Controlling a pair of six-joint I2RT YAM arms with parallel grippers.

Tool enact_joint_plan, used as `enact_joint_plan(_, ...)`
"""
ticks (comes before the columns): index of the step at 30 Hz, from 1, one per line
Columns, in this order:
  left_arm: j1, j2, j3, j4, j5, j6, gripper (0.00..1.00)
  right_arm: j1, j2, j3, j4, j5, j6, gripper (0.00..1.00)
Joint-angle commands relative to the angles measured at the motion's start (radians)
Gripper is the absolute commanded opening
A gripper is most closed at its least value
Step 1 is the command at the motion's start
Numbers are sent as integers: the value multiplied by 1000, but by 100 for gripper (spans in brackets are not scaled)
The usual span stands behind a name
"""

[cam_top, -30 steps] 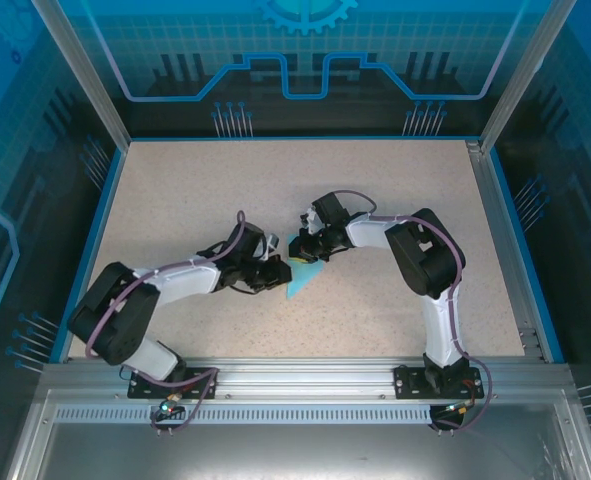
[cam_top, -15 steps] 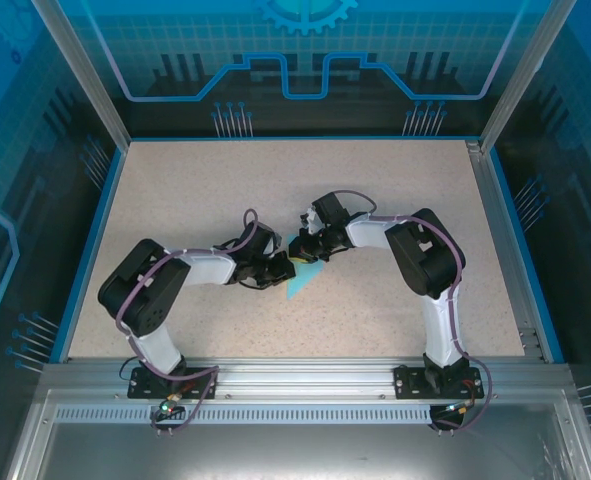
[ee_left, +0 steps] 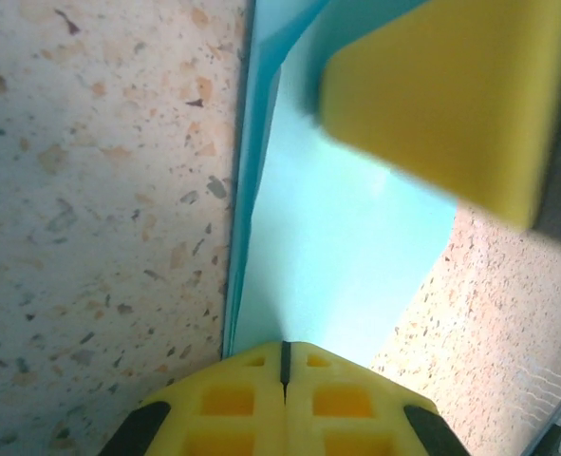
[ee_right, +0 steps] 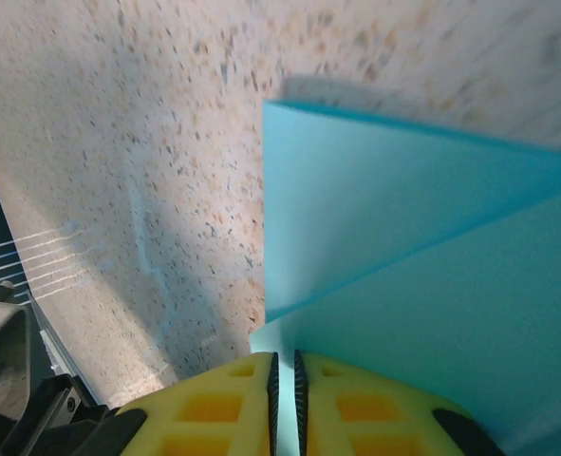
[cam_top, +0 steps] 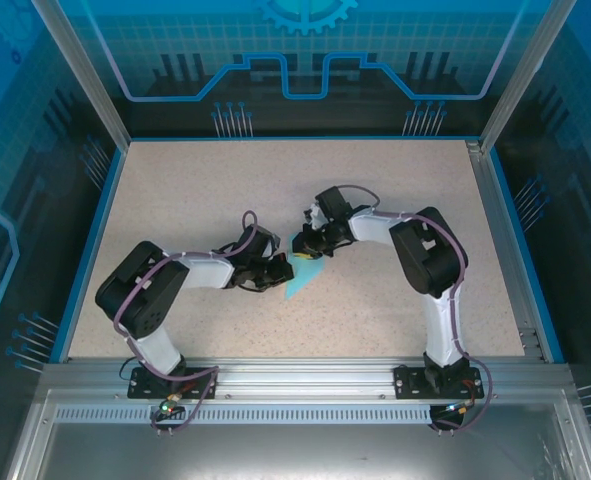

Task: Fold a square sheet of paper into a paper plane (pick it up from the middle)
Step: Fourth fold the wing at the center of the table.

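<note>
The speckled tabletop (cam_top: 395,200) carries everything in the top view, and the two arms bend inward over it to meet just left of centre. The left arm (cam_top: 190,272) reaches in from the lower left and the right arm (cam_top: 425,255) from the right.

Between their tips lies the sheet of paper (cam_top: 300,280), light blue and already folded into a narrow wedge. Its long axis runs from the upper right down to a point at the lower left of the centre. The wide end sits under the right tool (cam_top: 310,248). The left tool (cam_top: 280,268) meets the wedge on its left long edge, about midway along.

In the left wrist view the left tool's yellow fingers (ee_left: 223,408) are pressed together with no gap. The paper rises straight up the frame from their tips, its layered fold edge on the left, so it looks pinched there. A yellow pad (ee_left: 441,95) of the other tool rests on the paper at the upper right.

In the right wrist view the right tool's fingers stand a thin slit apart. A blue layer passes under them and two flaps spread to the upper right, so it appears not yet nipped at the edge.

Both tools touch the paper and neither is nearer. Any coming crease probably turns on that diagonal axis lying between them.
</note>
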Motion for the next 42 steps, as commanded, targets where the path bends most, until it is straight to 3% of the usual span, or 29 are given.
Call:
enact_joint_plan(1, -3, 38, -62, -212, -92, 53, 0, -21, -74, 16, -32, -2, -64, 14)
enact_joint_plan(7, -2, 39, -45, -212, -82, 58, 0, 28, -95, -64, 41, -36, -79, 2)
enact_joint_plan(17, -1, 33, -44, -218, -81, 68, 0, 59, -44, -110, 73, 31, -66, 1)
enact_joint_plan(23, -2, 37, -52, -229, -87, 73, 0, 34, 3, -105, 57, 115, -83, 1)
enact_joint_plan(42, -1, 31, -92, -230, -92, 92, 0, -106, 49, 23, 12, 166, -114, 3)
